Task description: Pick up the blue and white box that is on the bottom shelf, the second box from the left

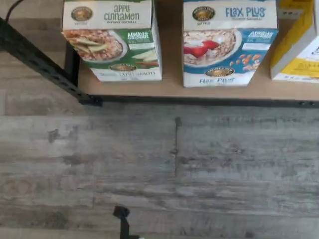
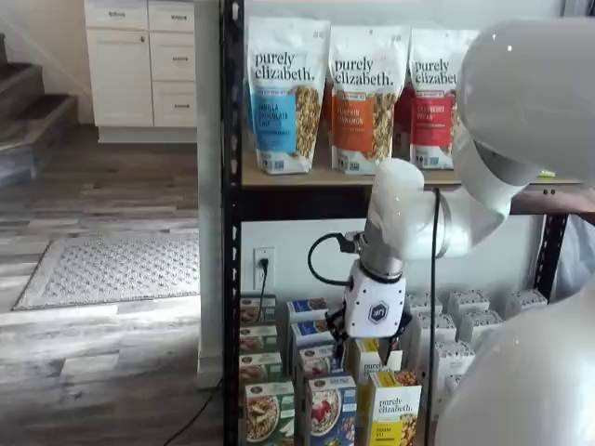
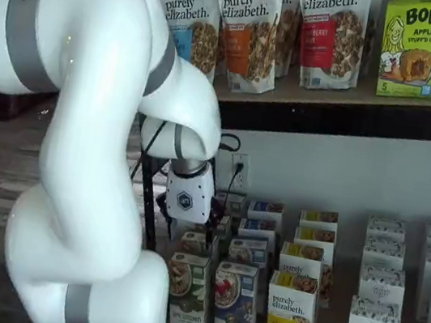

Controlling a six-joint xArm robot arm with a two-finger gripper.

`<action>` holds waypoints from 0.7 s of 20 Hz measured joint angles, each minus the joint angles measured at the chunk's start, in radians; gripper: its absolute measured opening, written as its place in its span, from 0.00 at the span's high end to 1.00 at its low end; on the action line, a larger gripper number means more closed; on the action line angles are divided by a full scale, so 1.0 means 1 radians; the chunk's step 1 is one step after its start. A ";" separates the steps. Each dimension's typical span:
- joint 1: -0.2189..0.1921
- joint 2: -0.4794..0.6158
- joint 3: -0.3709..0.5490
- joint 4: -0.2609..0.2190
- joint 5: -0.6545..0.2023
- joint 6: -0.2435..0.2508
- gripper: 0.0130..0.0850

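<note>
grey wood-look floor planks (image 1: 174,164) fill most of the wrist view, right up to the dark front edge of the bottom shelf (image 1: 209,101), the low tan board in the black metal-post rack. on that board, at the very front, stands the blue and white box (image 1: 229,42), a small upright cardboard cereal box with a bowl of red berries on its front. it is shut, so what is inside cannot be seen. just beside it on one side is the green-fronted cardboard box (image 1: 112,40) with apple slices, and on the other side the yellow-fronted cardboard box (image 1: 296,45). more small boxes stand in rows behind them.

the white gripper (image 2: 375,311) hangs in front of the rows of boxes, over the floor, and touches none of them. its black fingers are hard to see in both shelf views, but its jaws are spread wide and hold nothing.

higher up and farther back, tall white granola bags (image 2: 284,93) stand side by side on the upper wooden shelf (image 2: 297,177).
</note>
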 joint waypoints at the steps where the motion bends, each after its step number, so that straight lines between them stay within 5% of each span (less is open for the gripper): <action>1: 0.002 0.021 -0.003 -0.005 -0.019 0.005 0.00; 14: -0.026 0.235 -0.061 -0.006 -0.198 -0.031 0.00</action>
